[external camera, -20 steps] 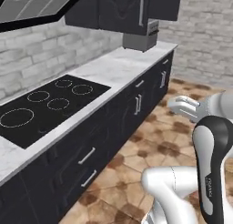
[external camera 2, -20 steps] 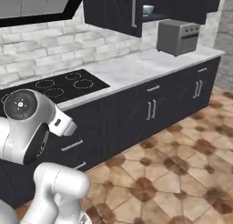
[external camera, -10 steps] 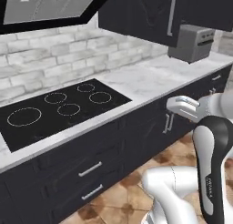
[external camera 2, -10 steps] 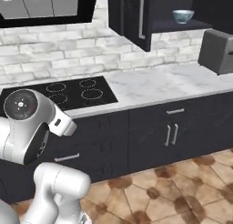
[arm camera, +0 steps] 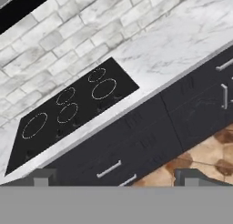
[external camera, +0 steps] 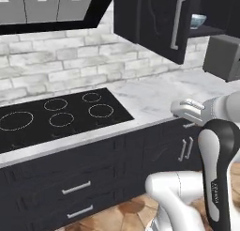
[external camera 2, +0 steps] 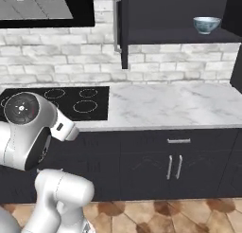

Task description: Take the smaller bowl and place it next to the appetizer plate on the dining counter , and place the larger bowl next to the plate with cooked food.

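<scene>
1. We saw the smaller bowl (external camera 2: 206, 24) standing upright on a dark open shelf (external camera 2: 179, 36) high on the wall, well above the marble surface (external camera 2: 160, 106); in the left base view the same pale blue bowl (external camera: 197, 20) showed at the shelf's edge, partly hidden behind a black cabinet door (external camera: 157, 19) with a long silver handle.
2. We found the gripper (arm camera: 113, 178) low in the hand view, its two dark fingers (arm camera: 40, 177) standing far apart with nothing between them, so the fingers were wide and held nothing.
3. Past the fingers we looked onto a black cooktop (arm camera: 68, 107) with white ring marks, set flush in the marble surface, with a grey-white brick wall (arm camera: 68, 41) behind it.
4. We noted that the cooktop (external camera 2: 66, 100) lay to the left of a bare stretch of marble in the right base view, and the bowl's shelf sat up and to the right of that stretch.
5. Under the surface we saw black cabinets (external camera 2: 175, 163) with silver handles, and brown patterned floor tiles (external camera 2: 189, 218) below them.
6. In the left base view we made out a grey boxy appliance (external camera: 224, 56) on the surface at the far right, below the shelf with the bowl.
7. The gripper was well apart from the bowl.
</scene>
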Robot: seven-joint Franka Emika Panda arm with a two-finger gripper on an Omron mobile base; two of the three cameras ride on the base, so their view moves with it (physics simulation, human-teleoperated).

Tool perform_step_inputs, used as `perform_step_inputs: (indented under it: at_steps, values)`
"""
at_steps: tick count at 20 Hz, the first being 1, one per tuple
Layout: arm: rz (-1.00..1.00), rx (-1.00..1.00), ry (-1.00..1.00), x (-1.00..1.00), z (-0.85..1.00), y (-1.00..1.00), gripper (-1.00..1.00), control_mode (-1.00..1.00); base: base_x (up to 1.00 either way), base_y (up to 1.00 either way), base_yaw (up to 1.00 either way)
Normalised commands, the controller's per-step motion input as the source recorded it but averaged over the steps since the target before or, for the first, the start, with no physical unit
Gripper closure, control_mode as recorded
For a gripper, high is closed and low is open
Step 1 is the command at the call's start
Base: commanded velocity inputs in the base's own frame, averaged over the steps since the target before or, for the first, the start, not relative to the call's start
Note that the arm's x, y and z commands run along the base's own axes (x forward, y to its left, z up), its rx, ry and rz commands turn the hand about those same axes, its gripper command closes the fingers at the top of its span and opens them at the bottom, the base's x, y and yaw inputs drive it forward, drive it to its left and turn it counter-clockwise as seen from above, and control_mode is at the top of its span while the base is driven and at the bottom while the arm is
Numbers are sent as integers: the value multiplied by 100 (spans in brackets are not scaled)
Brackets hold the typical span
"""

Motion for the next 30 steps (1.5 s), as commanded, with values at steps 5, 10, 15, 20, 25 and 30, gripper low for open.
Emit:
perform_step_inputs:
  at_steps: [5,10,15,20,25,30]
  values:
    - [0,0,0,0,0,0,-100,100,3,-100,29]
    - [0,0,0,0,0,0,-100,100,57,-93,10]
    - [0,0,0,0,0,0,-100,100,95,-57,-4]
    - [0,0,0,0,0,0,-100,100,99,-1,-9]
    - [0,0,0,0,0,0,-100,100,70,-33,-5]
    - [0,0,0,0,0,0,-100,100,4,-84,9]
